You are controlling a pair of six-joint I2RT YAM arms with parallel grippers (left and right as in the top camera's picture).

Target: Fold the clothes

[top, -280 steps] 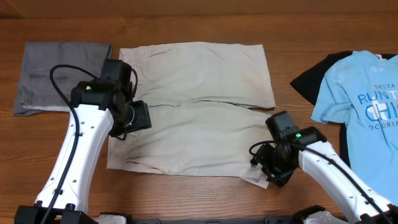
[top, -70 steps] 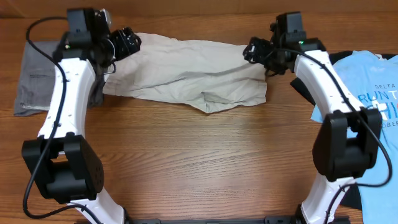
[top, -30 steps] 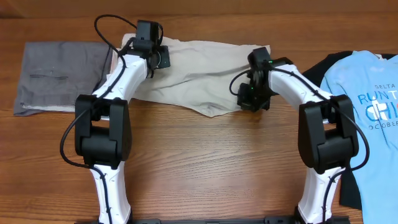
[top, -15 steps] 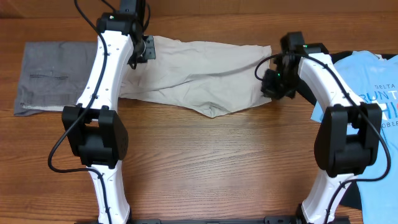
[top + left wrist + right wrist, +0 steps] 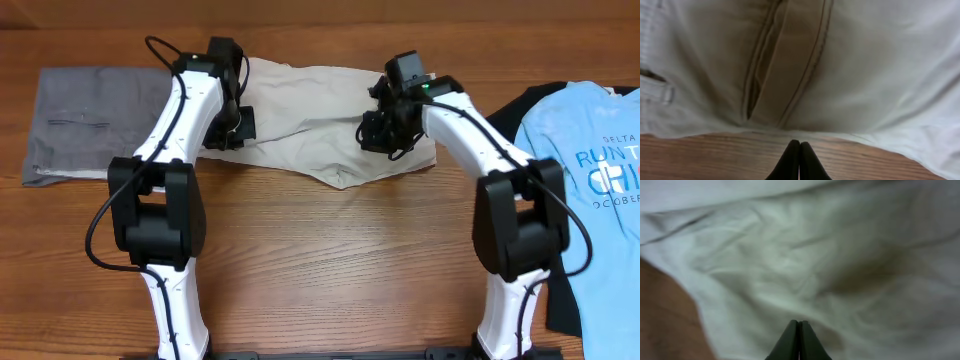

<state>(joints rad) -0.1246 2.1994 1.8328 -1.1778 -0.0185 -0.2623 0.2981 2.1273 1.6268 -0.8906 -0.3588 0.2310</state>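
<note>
Looking from overhead, you find the beige shorts [image 5: 320, 110] bunched at the table's [image 5: 330, 260] 12 o'clock side, with the left gripper [image 5: 228, 128] at their 9 o'clock end and the right gripper [image 5: 385, 132] toward 3 o'clock. Your left wrist view shows fingers pressed together, empty, with the fly seam at 12 o'clock. Your right wrist view shows fingers closed, empty, above rumpled cloth.

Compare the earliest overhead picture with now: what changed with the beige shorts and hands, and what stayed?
The beige shorts, then spread flat, now lie folded into a rumpled band at the far side. The left hand and right hand moved toward the far side, over it, both shut. The grey garment and blue T-shirt stayed.
</note>
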